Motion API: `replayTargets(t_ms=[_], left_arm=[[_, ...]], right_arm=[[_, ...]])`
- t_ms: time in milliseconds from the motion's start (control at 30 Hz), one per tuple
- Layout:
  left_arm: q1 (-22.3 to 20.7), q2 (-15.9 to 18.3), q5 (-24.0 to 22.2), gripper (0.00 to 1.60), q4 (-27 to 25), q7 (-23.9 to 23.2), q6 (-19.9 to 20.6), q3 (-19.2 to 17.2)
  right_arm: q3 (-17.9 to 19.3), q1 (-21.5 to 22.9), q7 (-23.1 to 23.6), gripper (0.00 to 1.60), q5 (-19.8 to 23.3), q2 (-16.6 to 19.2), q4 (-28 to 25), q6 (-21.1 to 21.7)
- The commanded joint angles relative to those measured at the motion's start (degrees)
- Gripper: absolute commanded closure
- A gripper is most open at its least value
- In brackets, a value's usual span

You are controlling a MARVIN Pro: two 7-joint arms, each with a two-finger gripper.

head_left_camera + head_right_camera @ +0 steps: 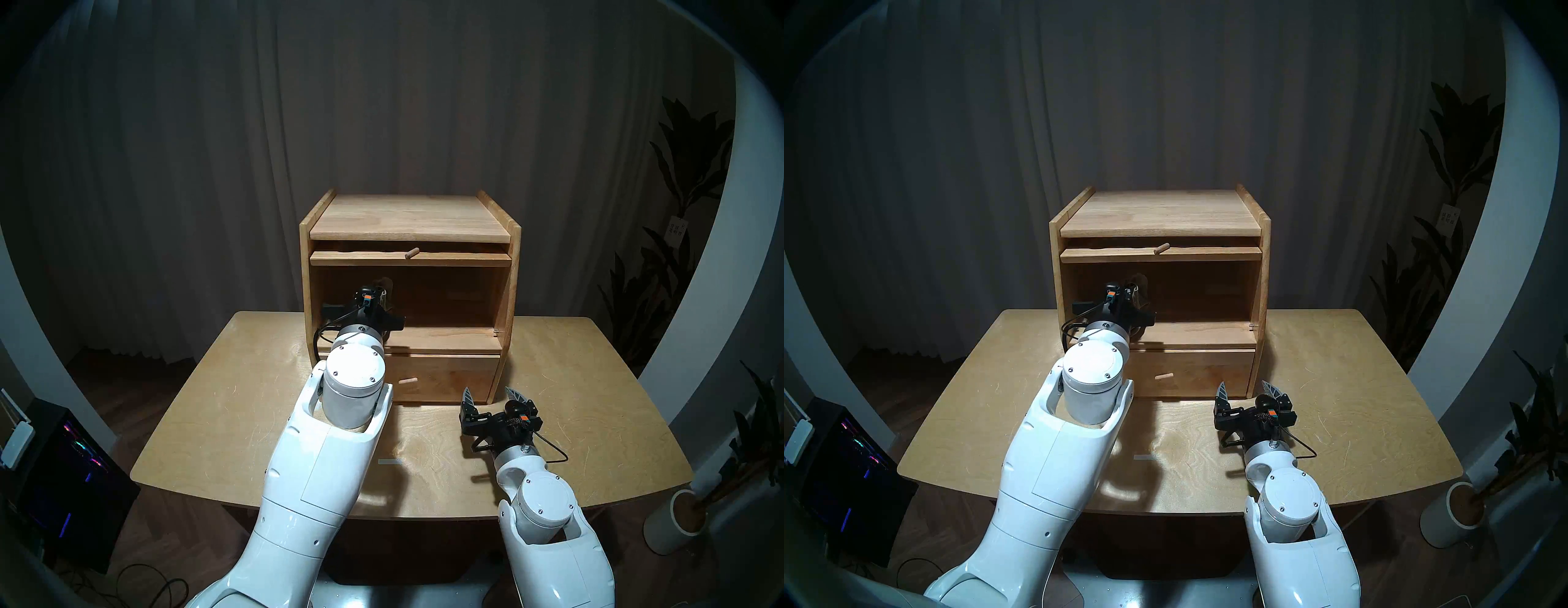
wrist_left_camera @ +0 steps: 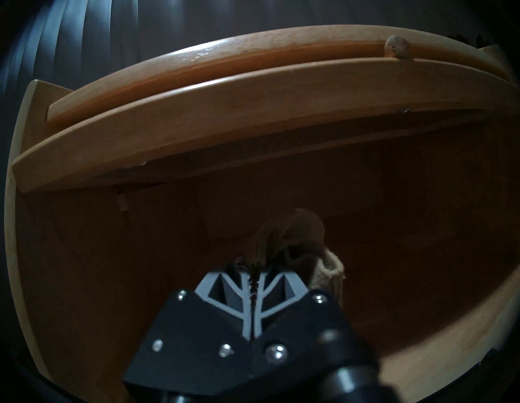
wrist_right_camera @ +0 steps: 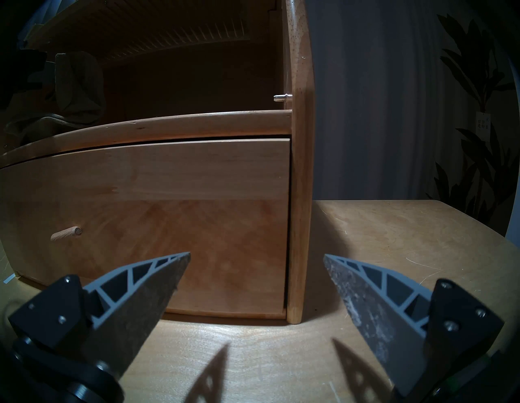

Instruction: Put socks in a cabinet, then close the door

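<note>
Nearest the front edge of the table [image 1: 237, 424], the right gripper [image 1: 492, 392] hovers low over the wood on the right half, fingers spread wide apart with nothing between them, pointing at the right end of the drawer front [image 3: 168, 214]. A bit further in, the cabinet [image 1: 513, 271] sits toward the back edge, roughly centered. Its door [image 1: 409, 257] is flipped up flat under the top board, knob [image 1: 411, 253] sticking out, so the upper compartment is open. The left gripper [image 2: 254, 277] reaches into the left side of that compartment, fingers [image 2: 244, 304] pressed together on the socks [image 2: 298, 233], which bunch up in front of them, partly drooping toward the compartment floor. It's dark in there, so whether they touch the floor is hard to tell.
</note>
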Motion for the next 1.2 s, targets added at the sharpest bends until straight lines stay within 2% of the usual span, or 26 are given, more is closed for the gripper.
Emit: replayTargets(t_ms=[0, 333, 367, 400, 467, 633, 800, 1033, 1067, 1100, 1167], left_arm=[[-6.3, -2.5, -0.3, 1.6, 1.8, 2.7, 0.2, 0.9], [-10.5, -5.3, -1.0, 1.6, 7.8, 7.2, -0.3, 0.6], [-11.8, -6.1, -1.0, 1.6, 9.6, 8.1, -0.2, 0.4], [-10.7, -5.5, -1.2, 1.6, 8.9, 8.5, -0.8, 0.6], [-13.2, -7.2, -1.6, 1.6, 12.5, 10.9, -1.0, 0.2], [-14.9, -8.7, -2.1, 1.6, 15.9, 14.7, -2.2, 0.5], [-16.9, -10.5, -2.1, 1.6, 20.9, 19.7, -4.9, 0.8], [-16.9, -10.8, -3.0, 1.57, 22.7, 24.4, -8.4, 2.5], [-16.7, -10.7, -3.7, 1.2, 22.5, 25.4, -8.6, 2.9], [-16.2, -10.2, -4.3, 0.04, 21.6, 26.4, -8.8, 3.6], [-13.9, -8.1, -6.9, 0.0, 17.9, 27.9, -9.2, 6.3]], right_arm=[[0.1, 0.3, -0.1, 0.0, 0.0, 0.0, -1.4, -0.4], [0.1, 0.2, -0.1, 0.0, 0.0, 0.0, -1.7, -0.5], [0.1, 0.2, -0.1, 0.0, 0.0, 0.0, -1.7, -0.5], [0.1, 0.1, -0.1, 0.0, 0.0, 0.0, -1.8, -0.5], [0.1, 0.0, -0.1, 0.0, 0.0, -0.1, -1.9, -0.5], [0.1, -0.1, -0.1, 0.0, 0.0, -0.1, -2.1, -0.5], [0.1, -0.2, -0.2, 0.0, 0.0, -0.1, -2.3, -0.4], [0.1, -0.4, -0.2, 0.0, 0.0, -0.1, -2.5, -0.3], [0.1, -0.4, -0.2, 0.0, 0.0, -0.1, -2.6, -0.3], [0.1, -0.4, -0.2, 0.0, 0.0, -0.1, -2.6, -0.3], [0.1, -0.4, -0.2, 0.0, 0.0, -0.1, -2.6, -0.3]])
